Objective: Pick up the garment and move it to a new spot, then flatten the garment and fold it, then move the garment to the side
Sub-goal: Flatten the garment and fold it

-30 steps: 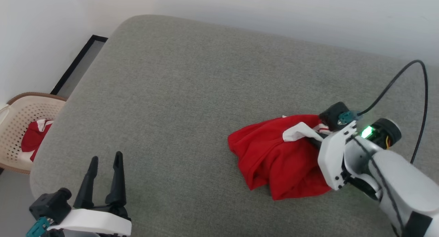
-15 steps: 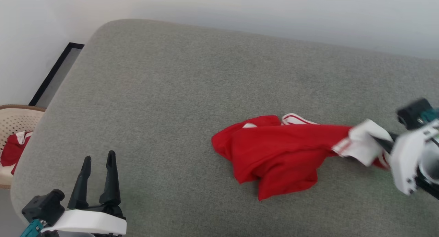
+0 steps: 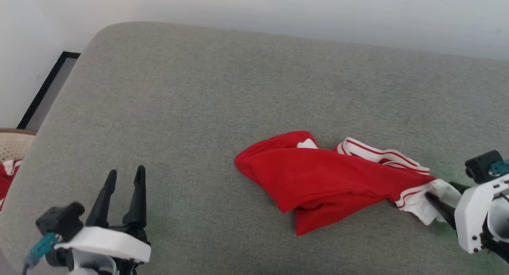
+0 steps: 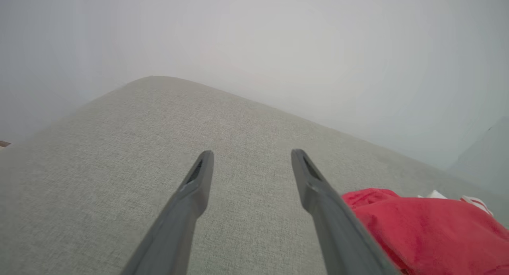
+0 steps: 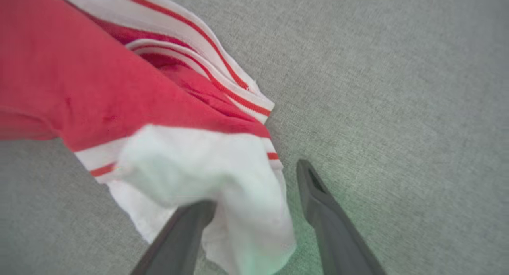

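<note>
So the right gripper (image 5: pixel 255 184) has just let go. A second ago it was clamped on the white sleeve (image 5: pixel 199 167) and dragging it out sideways; now its fingers stand wide apart. The sleeve isn't pinched anymore, it's just flopped over one finger (image 5: pixel 187 227), while the other finger sits bare on the far side of it.

The garment (image 3: pixel 326 179) lies on the grey cushion (image 3: pixel 199 88), pulled out into a long shape instead of the tight bunch it was. It's nowhere near flat, though: the red body is doubled over itself, and the striped trim (image 3: pixel 381 153) pokes out along the edge nearest the wall.

My read is that the "move it to a new spot" part is basically done and flattening comes next.

The left gripper (image 3: pixel 125 170) hovers well off to the garment's other side, fingers spread, holding nothing. Further out past it, a beige basket (image 3: pixel 12 141) with more red cloth (image 3: pixel 6 175) sits beside the cushion, and there's a black-framed panel (image 3: pixel 47 88) by the wall.

Nothing else is near the garment. The real snag risk is that sleeve hanging on the finger, which could get tugged along when the right gripper backs off. The folded-under layers will also need separating before any fold makes sense.
</note>
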`<state>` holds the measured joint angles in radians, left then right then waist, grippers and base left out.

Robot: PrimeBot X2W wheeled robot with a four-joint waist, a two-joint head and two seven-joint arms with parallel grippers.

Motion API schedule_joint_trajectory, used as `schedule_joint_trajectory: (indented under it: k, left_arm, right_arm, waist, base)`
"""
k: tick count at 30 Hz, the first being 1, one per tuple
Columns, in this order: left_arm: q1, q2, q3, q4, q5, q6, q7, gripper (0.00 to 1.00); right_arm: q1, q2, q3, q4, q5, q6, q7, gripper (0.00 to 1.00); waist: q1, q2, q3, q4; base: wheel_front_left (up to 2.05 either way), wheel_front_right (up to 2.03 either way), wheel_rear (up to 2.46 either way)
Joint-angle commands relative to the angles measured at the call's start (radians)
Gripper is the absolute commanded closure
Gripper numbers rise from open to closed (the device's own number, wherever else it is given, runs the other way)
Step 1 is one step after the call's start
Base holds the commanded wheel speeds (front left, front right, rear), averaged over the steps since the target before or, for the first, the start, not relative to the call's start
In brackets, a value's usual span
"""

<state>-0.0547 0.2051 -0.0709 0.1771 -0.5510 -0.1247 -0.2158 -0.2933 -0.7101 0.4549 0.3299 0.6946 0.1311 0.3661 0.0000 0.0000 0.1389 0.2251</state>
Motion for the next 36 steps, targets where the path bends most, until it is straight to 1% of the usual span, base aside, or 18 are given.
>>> schedule_joint_trajectory:
  k: [1, 3, 6, 11, 12, 15, 19, 24, 28, 31, 32, 34, 36]
  left_arm:
    - [-0.025, 0.019, -0.012, -0.010, -0.011, -0.006, 0.021, 0.00]
    - [-0.051, 0.041, -0.035, -0.025, -0.042, -0.006, 0.062, 0.00]
    - [-0.094, 0.094, -0.084, -0.056, -0.071, -0.005, 0.137, 0.00]
    - [-0.202, 0.177, -0.175, -0.102, -0.138, -0.005, 0.277, 0.00]
    - [-0.202, 0.177, -0.175, -0.102, -0.138, -0.005, 0.277, 0.00]
    - [-0.287, 0.221, -0.239, -0.108, -0.182, -0.005, 0.365, 0.00]
    - [-0.403, 0.264, -0.320, -0.081, -0.243, -0.006, 0.487, 0.00]
    - [-0.515, 0.288, -0.418, -0.010, -0.305, -0.006, 0.642, 0.00]
    - [-0.577, 0.292, -0.496, 0.056, -0.337, -0.006, 0.765, 0.00]
    - [-0.600, 0.288, -0.536, 0.118, -0.355, -0.006, 0.848, 0.00]
    - [-0.605, 0.283, -0.541, 0.143, -0.365, 0.004, 0.874, 0.00]
    - [-0.629, 0.272, -0.548, 0.175, -0.368, 0.008, 0.898, 0.00]
    - [-0.636, 0.258, -0.551, 0.219, -0.384, 0.021, 0.926, 0.00]
  right_arm:
    - [-0.006, 0.002, -0.005, -0.013, -0.001, -0.001, -0.004, 0.00]
    - [-0.001, 0.007, -0.025, -0.041, 0.001, -0.001, -0.018, 0.00]
    - [0.022, 0.024, -0.076, -0.081, -0.011, -0.001, -0.058, 0.00]
    - [0.074, 0.103, -0.199, -0.151, -0.058, -0.001, -0.147, 0.00]
    - [0.074, 0.103, -0.199, -0.151, -0.058, -0.001, -0.147, 0.00]
    - [0.103, 0.161, -0.271, -0.190, -0.116, -0.001, -0.215, 0.00]
    - [0.134, 0.248, -0.350, -0.229, -0.211, -0.001, -0.316, 0.00]
    - [0.150, 0.364, -0.433, -0.237, -0.313, -0.001, -0.434, 0.00]
    - [0.166, 0.443, -0.479, -0.212, -0.368, -0.001, -0.485, 0.00]
    - [0.174, 0.478, -0.487, -0.199, -0.383, -0.001, -0.494, 0.00]
    - [0.175, 0.485, -0.485, -0.194, -0.384, -0.001, -0.492, 0.00]
    - [0.171, 0.491, -0.480, -0.190, -0.390, -0.001, -0.494, 0.00]
    - [0.164, 0.496, -0.474, -0.182, -0.384, -0.001, -0.494, 0.00]
  waist:
    - [0.0000, 0.0000, -0.011, -0.015]
    - [0.0000, 0.0000, -0.019, -0.030]
    - [0.0000, 0.0000, -0.035, -0.057]
    - [0.0000, 0.0000, -0.054, -0.115]
    - [0.0000, 0.0000, -0.054, -0.115]
    - [0.0000, 0.0000, -0.057, -0.156]
    - [0.0000, 0.0000, -0.054, -0.216]
    - [0.0000, 0.0000, -0.047, -0.292]
    - [0.0000, 0.0000, -0.045, -0.342]
    - [0.0000, 0.0000, -0.040, -0.371]
    - [0.0000, 0.0000, -0.037, -0.380]
    - [0.0000, 0.0000, -0.030, -0.397]
    - [0.0000, 0.0000, -0.023, -0.411]
  base:
    - [0.00, 0.00, 0.00]
    - [0.00, 0.00, 0.00]
    - [0.00, 0.00, 0.00]
    - [0.00, 0.00, 0.00]
    - [0.00, 0.00, 0.00]
    - [0.00, 0.00, 0.00]
    - [0.00, 0.00, 0.00]
    - [0.00, 0.00, 0.00]
    - [0.00, 0.00, 0.00]
    - [0.00, 0.00, 0.00]
    - [0.00, 0.00, 0.00]
    - [0.00, 0.00, 0.00]
    - [0.00, 0.00, 0.00]
